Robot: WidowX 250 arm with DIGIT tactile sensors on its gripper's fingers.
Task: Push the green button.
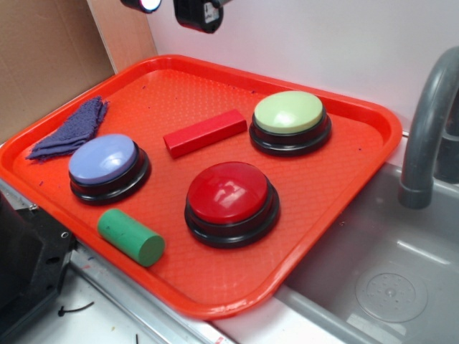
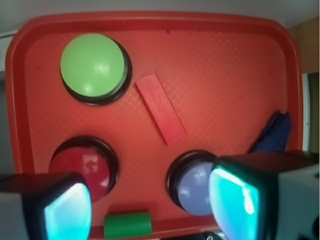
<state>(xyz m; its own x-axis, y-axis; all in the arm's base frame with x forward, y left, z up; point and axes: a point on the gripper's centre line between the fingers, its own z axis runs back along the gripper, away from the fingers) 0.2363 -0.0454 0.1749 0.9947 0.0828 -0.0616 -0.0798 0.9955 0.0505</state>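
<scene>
The green button [image 1: 288, 112] is a pale lime dome on a black base, standing at the far right of the red tray [image 1: 373, 154]. From the wrist it shows at the upper left as the green button [image 2: 93, 65]. My gripper [image 2: 155, 210] hangs high above the tray's near side, jaws wide apart and empty, well short of the button. Its two glowing fingertips [image 2: 67, 212] frame the bottom corners of the wrist view. In the exterior view only the tips of the gripper [image 1: 172, 7] show, at the top edge.
Also on the tray are a red button [image 1: 228, 193], a lavender button [image 1: 105, 160], a red rectangular block [image 1: 205, 132], a dark green cylinder [image 1: 131, 237] and a blue cloth [image 1: 74, 127]. A grey sink [image 1: 391, 287] and faucet [image 1: 424, 129] stand to the right.
</scene>
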